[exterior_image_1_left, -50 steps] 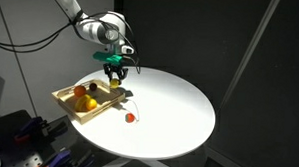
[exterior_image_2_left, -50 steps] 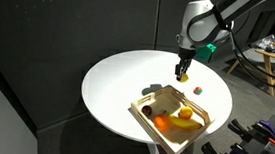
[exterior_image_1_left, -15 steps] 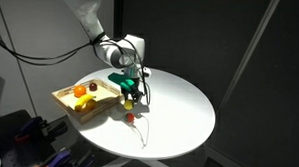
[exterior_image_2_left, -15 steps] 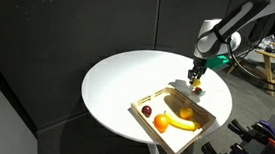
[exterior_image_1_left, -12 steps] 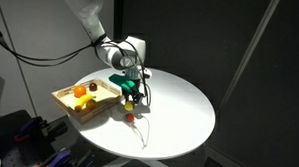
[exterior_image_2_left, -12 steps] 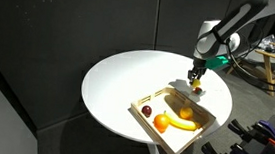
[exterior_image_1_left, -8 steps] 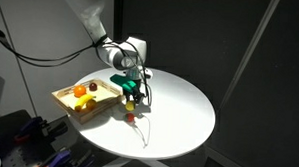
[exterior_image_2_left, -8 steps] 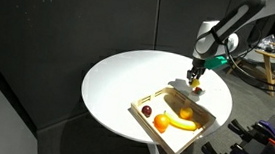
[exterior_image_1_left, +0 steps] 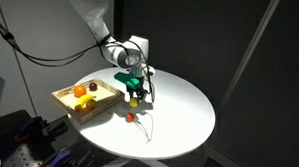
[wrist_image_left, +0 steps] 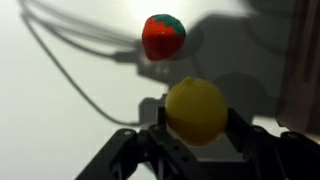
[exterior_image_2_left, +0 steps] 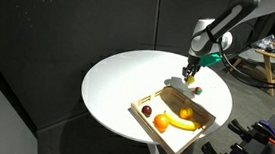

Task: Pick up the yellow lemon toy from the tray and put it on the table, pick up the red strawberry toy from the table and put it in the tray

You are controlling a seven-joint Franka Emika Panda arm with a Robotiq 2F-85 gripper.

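Tool [exterior_image_1_left: 136, 93] grips yellow lemon toy [wrist_image_left: 196, 110] over open table [exterior_image_2_left: 117, 80], past tray [exterior_image_2_left: 152, 135] edge, near red strawberry toy [wrist_image_left: 163, 36].

Both ext. views look down on the table [exterior_image_1_left: 179, 105] [exterior_image_2_left: 117, 85] (differing sides); wrist cam close-up.

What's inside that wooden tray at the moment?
The tray holds a long yellow toy, a round orange toy and a dark purple-brown toy. The long one partly covers another orange shape I cannot identify.
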